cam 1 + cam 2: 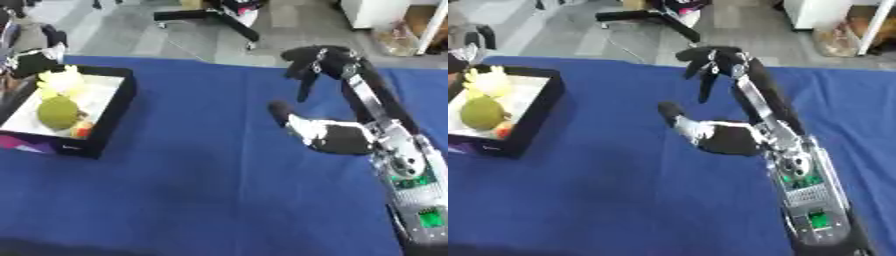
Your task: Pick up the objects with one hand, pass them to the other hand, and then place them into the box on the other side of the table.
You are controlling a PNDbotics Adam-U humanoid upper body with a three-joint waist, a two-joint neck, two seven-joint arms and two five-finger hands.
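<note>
Box (112, 107) sits at the counter's left side, black walls, white inside, near the far-left corner of the blue cloth. Contents: a round olive-green object (58, 112) in the middle, a pale yellow soft-looking thing (61, 80) at the far end of the box, and a small orange-red bit (80, 131) beside the green one toward the near wall; can't tell what any of them are. Box's outer near-left face shows a purple/pink patch. No loose object visible on the cloth outside the box. Right hand (308, 65) is over the far-right part of the counter, well apart from the box, raised above the cloth near the far edge. Its fingers (304, 90) hang downward, partly curled, nothing visible between them, so it reads as holding nothing, though blur makes the exact curl hard to judge. Forearm runs from the lower right corner up to the hand: silver links, a board with green parts near the bottom edge, and a black-and-white thumb sticking out to the left from the hand. Left hand shows partly at the far-left edge of both views. Counter (219, 200) is covered in plain blue cloth. Beyond the far edge: grey floor, a black chair base (214, 20), white furniture top right.
</note>
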